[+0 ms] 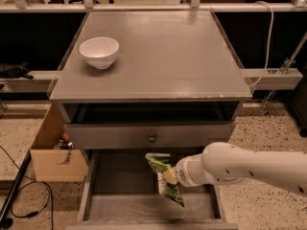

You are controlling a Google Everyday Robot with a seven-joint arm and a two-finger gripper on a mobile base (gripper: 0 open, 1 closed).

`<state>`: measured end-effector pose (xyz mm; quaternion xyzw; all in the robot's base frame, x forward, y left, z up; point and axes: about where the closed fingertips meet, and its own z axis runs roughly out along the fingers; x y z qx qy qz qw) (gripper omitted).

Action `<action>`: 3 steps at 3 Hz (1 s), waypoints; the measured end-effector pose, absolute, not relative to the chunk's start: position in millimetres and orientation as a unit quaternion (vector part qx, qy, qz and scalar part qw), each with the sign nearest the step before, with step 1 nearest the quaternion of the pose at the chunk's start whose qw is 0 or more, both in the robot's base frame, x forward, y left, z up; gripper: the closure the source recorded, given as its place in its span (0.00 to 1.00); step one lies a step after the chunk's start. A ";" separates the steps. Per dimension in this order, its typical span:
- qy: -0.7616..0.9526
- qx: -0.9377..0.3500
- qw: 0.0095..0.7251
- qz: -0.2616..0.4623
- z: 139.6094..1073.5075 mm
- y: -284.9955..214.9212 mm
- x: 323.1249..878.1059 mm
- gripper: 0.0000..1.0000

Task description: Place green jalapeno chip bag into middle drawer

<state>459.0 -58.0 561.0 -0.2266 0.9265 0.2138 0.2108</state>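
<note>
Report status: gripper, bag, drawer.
Gripper shut on bag, over open drawer. Bag not yet released. No obstruction seen.

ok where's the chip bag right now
In the camera view, the green jalapeno chip bag sits in the pincer over the open middle drawer, right of its centre and just below the knobbed drawer front.

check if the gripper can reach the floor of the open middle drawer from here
Probably yes. The gripper, holding the green jalapeno chip bag, hangs right over the open middle drawer, and the bare floor under it shows nothing in the way.
</note>
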 end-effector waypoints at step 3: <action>0.889 -0.316 0.187 0.273 483.5 -9.3 492.7 1.00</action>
